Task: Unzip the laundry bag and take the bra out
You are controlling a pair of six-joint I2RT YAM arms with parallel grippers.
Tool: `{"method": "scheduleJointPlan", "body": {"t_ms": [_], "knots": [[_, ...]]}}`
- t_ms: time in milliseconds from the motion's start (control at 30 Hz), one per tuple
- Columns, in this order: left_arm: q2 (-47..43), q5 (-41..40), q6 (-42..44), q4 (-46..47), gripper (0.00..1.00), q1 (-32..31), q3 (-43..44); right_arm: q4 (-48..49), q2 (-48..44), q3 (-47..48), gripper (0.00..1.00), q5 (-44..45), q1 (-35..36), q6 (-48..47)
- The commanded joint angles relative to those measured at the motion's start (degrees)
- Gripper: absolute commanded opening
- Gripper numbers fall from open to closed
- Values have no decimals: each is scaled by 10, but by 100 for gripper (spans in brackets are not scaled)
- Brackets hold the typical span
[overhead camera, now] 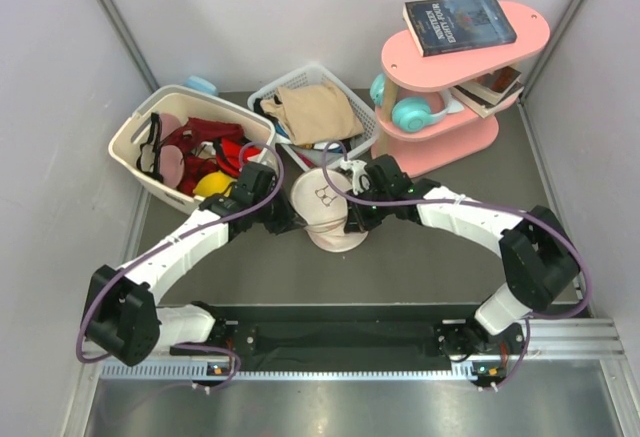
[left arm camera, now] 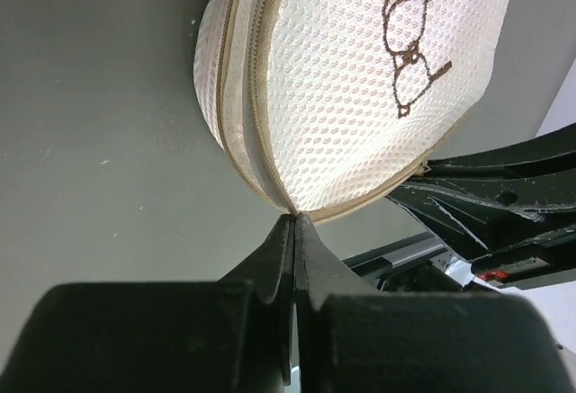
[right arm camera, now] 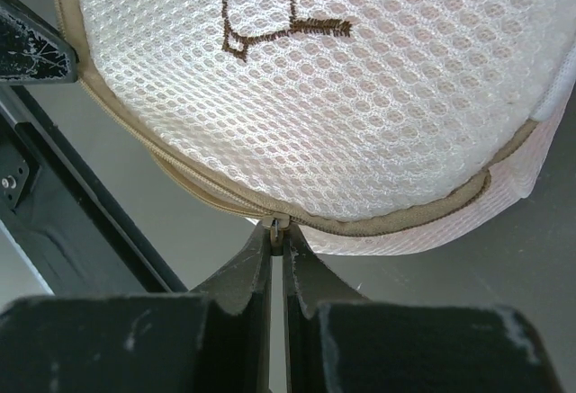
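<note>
The laundry bag, a cream-pink mesh dome with a dark bra logo, sits mid-table between my two grippers. My left gripper is at its left side. In the left wrist view the left gripper is shut on the tan zip rim of the laundry bag. My right gripper is at its right side. In the right wrist view the right gripper is shut on the small metal zip pull at the rim of the laundry bag. The bra is hidden.
A cream plastic basket with red garments stands at the back left. Behind the bag a white wire basket holds a tan cloth. A pink shelf at the back right carries a book and teal headphones.
</note>
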Motion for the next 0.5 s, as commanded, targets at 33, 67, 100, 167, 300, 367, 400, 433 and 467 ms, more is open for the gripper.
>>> {"method": "scheduleJointPlan", "body": {"t_ms": [33, 67, 100, 167, 300, 367, 400, 433, 467], "knots": [[-15, -19, -6, -20, 29, 10, 3, -2, -19, 26, 0, 2, 14, -15], [-16, -17, -10, -15, 39, 10, 0, -1, -15, 28, 0, 2, 21, -13], [-19, -12, -14, -11, 48, 10, -3, 0, -14, 33, 0, 1, 27, -13], [-26, 4, -28, 3, 64, 9, -14, 2, -7, 37, 0, -2, 41, -5], [-28, 31, -43, 12, 69, 8, -36, 17, 5, 47, 0, -12, 62, 9], [-30, 40, -44, 12, 69, 7, -49, 17, 13, 55, 0, -12, 75, 10], [-30, 43, -44, 15, 70, 7, -54, 16, 17, 62, 0, -13, 80, 9], [-30, 47, -45, 14, 70, 6, -58, 15, 22, 67, 0, -12, 87, 9], [-31, 52, -45, 14, 70, 6, -67, 14, 24, 70, 0, -14, 90, 9]]}}
